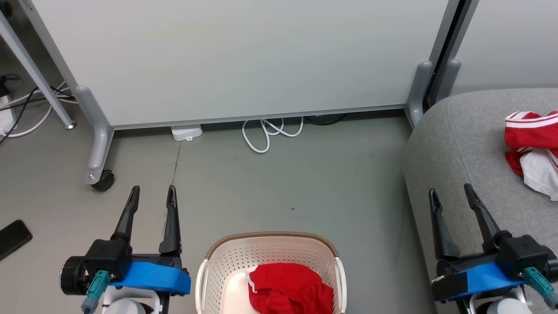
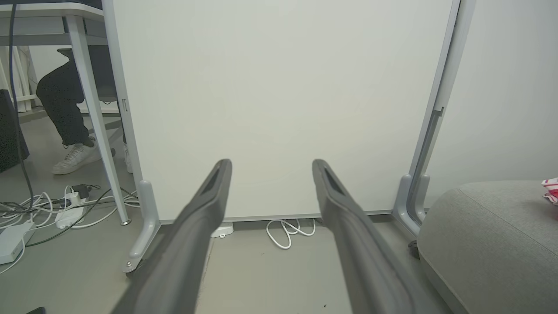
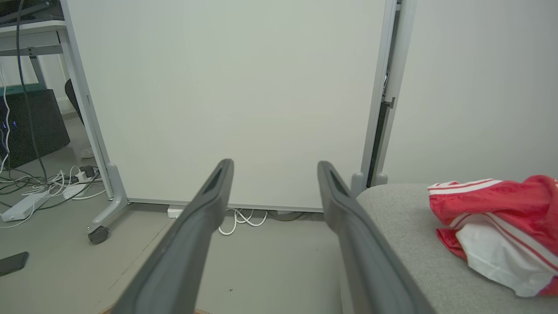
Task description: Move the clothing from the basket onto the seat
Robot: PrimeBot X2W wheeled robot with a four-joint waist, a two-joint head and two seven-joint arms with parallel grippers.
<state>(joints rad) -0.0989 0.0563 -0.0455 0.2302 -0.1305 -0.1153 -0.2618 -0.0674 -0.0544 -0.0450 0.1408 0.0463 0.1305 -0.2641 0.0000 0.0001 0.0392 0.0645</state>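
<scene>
One grey sofa seat point(image 1: 457, 144) is carrying a red-and-white garment point(image 1: 532, 148) at my right; the cream basket point(image 1: 270, 257) before me is holding the other red garment point(image 1: 290, 290). My left hand point(image 1: 153, 188) and right hand point(image 1: 449, 188) are hovering wide open, gripping nothing.

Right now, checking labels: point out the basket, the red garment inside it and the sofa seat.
basket point(image 1: 272, 235), head view, far brown rim.
red garment point(image 1: 290, 290), head view, crumpled middle.
sofa seat point(image 1: 462, 144), head view, bare grey top.
</scene>
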